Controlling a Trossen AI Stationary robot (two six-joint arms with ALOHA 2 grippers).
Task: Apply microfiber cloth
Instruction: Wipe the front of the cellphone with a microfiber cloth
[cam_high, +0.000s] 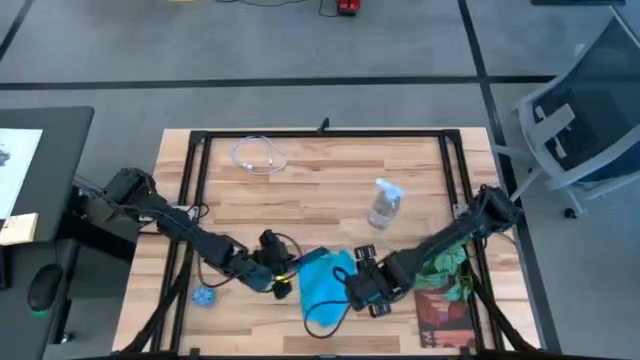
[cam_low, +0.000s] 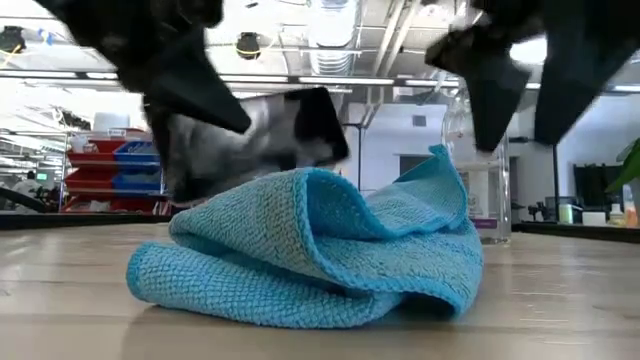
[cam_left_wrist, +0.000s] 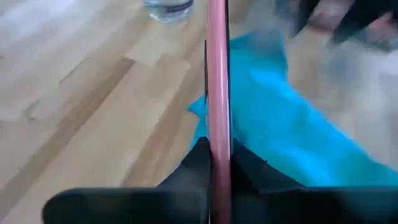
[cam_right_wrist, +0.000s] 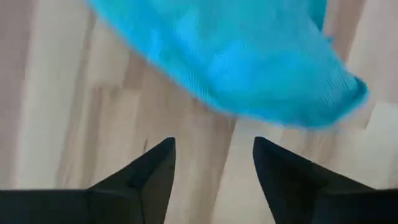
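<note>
Sky-blue and rumpled, the microfiber cloth (cam_high: 325, 283) lies bunched on the wooden table (cam_high: 320, 175) near its front edge, between the two grippers. The left gripper (cam_high: 281, 281), at the cloth's left edge, is clamped on a thin black phone (cam_low: 300, 125) held on edge, just above the fabric. The right gripper (cam_right_wrist: 213, 163), just right of the cloth, has its fingers spread apart and empty, the cloth lying just beyond their tips, not touching.

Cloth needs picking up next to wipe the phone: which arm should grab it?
Right. The right gripper is open and empty beside the microfiber cloth, while the left gripper is shut on the phone.
</note>
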